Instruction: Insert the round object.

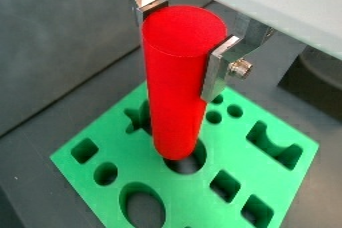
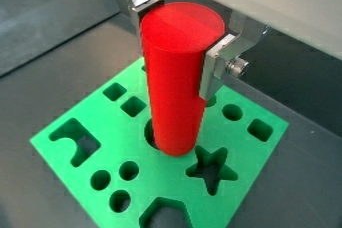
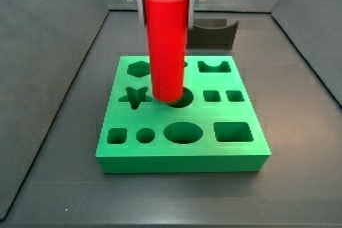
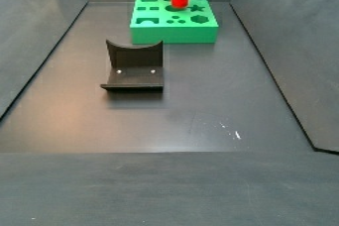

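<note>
Holding the red cylinder point(image 1: 178, 82) near its top, the hand point(image 1: 187, 34) keeps it upright — we judge its lower end still above the green board, not quite over the round hole point(image 2: 174, 144); line it up, then push straight down.

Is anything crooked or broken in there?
Nothing stands out. The red cylinder stands upright, its lower end still above the green board, not quite over the round hole, with the gripper and its jaws closed on its upper part. The dark grey block sits apart on the floor, intact.
</note>
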Tool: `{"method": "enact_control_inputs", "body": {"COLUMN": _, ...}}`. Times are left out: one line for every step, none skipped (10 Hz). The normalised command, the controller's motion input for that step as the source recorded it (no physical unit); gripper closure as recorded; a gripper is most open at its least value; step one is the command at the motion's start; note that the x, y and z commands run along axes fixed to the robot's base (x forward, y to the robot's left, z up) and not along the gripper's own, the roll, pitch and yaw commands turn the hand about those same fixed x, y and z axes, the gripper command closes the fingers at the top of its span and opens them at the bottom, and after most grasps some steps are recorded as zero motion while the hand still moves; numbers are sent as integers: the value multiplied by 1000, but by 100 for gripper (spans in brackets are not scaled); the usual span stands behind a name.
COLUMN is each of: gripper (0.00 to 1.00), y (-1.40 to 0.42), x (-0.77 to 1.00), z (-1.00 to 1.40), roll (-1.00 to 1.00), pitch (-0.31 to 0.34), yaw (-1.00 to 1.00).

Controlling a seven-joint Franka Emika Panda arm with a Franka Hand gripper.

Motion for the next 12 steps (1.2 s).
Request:
{"method": "enact_control_inputs", "body": {"gripper": 100, "y": 0, "x": 323, "z": -346, "roll": 50, "pitch": 4, "yaw": -34}}
{"method": "enact_control_inputs", "body": {"gripper": 100, "y": 17, "x": 320, "z": -311, "roll": 116, "pitch": 51, "yaw": -60}}
{"method": "enact_control_inputs", "body": {"gripper": 100, "y": 46, "x": 231, "z": -314, "roll": 114, "pitch": 36, "yaw": -63}}
{"method": "enact_control_inputs", "body": {"gripper": 100, "y": 11, "x": 217, "z": -349, "roll": 116, "pitch": 20, "yaw": -60}}
{"method": "enact_control_inputs", "body": {"gripper": 100, "y": 0, "x": 277, "z": -414, "roll": 136, "pitch": 4, "yaw": -74}}
{"method": "enact_control_inputs", "body": {"gripper": 100, "y": 0, "x": 154, "z": -463, "roll": 150, "pitch": 0, "yaw": -54}}
{"method": "enact_control_inputs", "body": {"gripper": 100, "y": 0, "x": 31, "z": -391, "roll": 226, "pitch": 0, "yaw": 0}}
{"method": "enact_control_inputs", "body": {"gripper": 100, "y": 0, "x": 9, "z": -360, "roll": 220, "pitch": 0, "yaw": 0}}
{"method": "enact_control_inputs", "body": {"gripper": 100, "y": 0, "x": 0, "z": -334, "roll": 176, "pitch": 0, "yaw": 0}}
{"method": "enact_control_inputs", "body": {"gripper": 100, "y": 0, "x": 0, "z": -331, "roll": 130, "pitch": 0, "yaw": 0}}
{"method": "enact_control_inputs", "body": {"gripper": 100, "y": 0, "x": 0, "z": -309, "roll": 119, "pitch": 0, "yaw": 0}}
{"method": "enact_control_inputs", "body": {"gripper": 100, "y": 0, "x": 14, "z": -340, "roll": 96, "pitch": 0, "yaw": 0}}
